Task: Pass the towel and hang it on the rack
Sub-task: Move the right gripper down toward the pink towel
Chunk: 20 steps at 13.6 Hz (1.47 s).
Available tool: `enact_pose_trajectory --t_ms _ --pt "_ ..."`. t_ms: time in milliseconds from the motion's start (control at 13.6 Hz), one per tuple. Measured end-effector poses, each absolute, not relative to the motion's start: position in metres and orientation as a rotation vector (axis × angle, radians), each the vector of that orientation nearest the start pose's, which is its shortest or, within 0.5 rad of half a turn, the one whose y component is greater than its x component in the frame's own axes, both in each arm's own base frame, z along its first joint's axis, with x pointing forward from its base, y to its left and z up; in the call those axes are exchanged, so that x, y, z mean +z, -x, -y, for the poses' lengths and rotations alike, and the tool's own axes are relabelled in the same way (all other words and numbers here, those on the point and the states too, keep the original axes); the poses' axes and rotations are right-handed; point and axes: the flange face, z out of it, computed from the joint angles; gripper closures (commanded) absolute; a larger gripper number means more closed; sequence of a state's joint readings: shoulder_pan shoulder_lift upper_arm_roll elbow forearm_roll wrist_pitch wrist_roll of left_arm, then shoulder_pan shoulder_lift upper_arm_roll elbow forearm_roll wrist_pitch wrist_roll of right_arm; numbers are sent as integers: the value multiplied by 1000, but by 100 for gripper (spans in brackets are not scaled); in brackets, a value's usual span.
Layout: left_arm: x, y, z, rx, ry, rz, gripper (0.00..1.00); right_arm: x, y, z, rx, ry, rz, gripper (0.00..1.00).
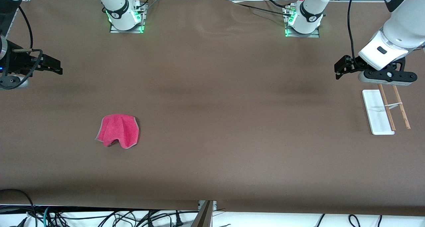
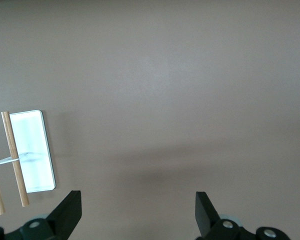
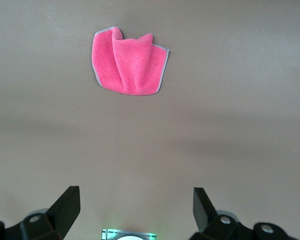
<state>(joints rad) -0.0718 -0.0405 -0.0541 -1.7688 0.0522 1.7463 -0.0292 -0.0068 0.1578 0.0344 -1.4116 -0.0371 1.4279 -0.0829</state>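
The towel (image 1: 118, 130), a crumpled pink-red cloth with a pale grey trim, lies on the brown table toward the right arm's end. It also shows in the right wrist view (image 3: 127, 65). The rack (image 1: 375, 114) stands toward the left arm's end, with a flat white base and two thin wooden rods (image 1: 386, 109) joined by a white crosspiece. It also shows in the left wrist view (image 2: 32, 150). My left gripper (image 1: 338, 70) hangs open and empty above the table just beside the rack (image 2: 137, 202). My right gripper (image 1: 59, 67) hangs open and empty well apart from the towel (image 3: 136, 197).
The two arm bases (image 1: 126, 19) (image 1: 302, 22) with green lights stand along the table's edge farthest from the front camera. The right arm's base also shows in the right wrist view (image 3: 129, 234). Cables (image 1: 99, 217) hang below the table's front edge.
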Motion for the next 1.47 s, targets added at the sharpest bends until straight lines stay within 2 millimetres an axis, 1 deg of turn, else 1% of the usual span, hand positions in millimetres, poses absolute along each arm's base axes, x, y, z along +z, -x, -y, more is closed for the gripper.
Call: enact_pose_trajectory --t_ms 736,1031,1105,1252,1473 --pt "568 -547 65 -26 3085 -161 0 597 -588 -12 215 3157 176 0" --pt "568 -547 64 -25 3085 -160 0 598 -590 -16 189 3158 188 0" --pt "568 -547 64 -25 3085 -160 0 595 -592 -17 189 3158 190 0" --pt "568 -547 64 -24 3085 -159 0 580 -600 -18 216 3154 192 0" --pt "568 -547 64 -18 3085 -158 0 538 -622 -18 255 3147 194 0"
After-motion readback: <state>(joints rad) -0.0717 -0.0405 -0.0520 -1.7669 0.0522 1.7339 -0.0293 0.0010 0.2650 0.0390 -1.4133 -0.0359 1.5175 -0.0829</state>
